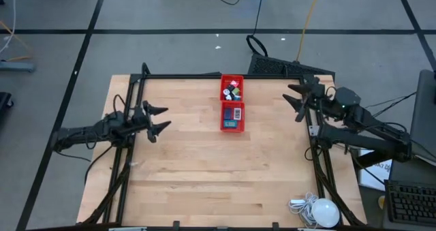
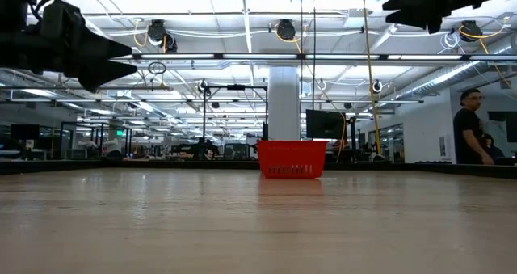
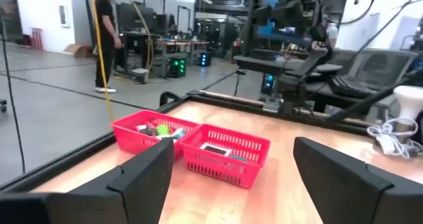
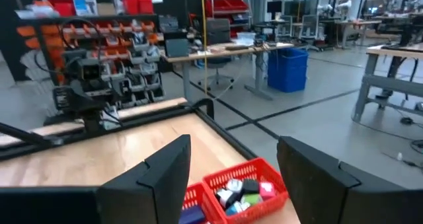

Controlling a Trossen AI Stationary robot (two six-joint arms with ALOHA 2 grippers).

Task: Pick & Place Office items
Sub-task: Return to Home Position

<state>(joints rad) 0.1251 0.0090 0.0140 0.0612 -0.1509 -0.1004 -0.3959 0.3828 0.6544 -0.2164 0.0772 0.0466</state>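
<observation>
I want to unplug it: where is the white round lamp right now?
High view: the white round lamp sits at the table's bottom-right corner, on the right arm's side, its cord bunched beside it, far from the red tray.

Found a pale wooden table (image 1: 204,176) on a grey floor (image 1: 170,13) crossed by black tape lines (image 1: 204,31). Looked past the table's far edge to a white pillar (image 2: 283,104) under a high, brightly lit ceiling (image 2: 210,15) run with pipes. Noted, farther beyond the table, a rack of red and orange bins (image 4: 99,45), a desk (image 4: 225,51) with an office chair (image 4: 216,36) and a blue bin (image 4: 288,69). Spotted a black keyboard (image 1: 412,204) off the table's right side.
</observation>
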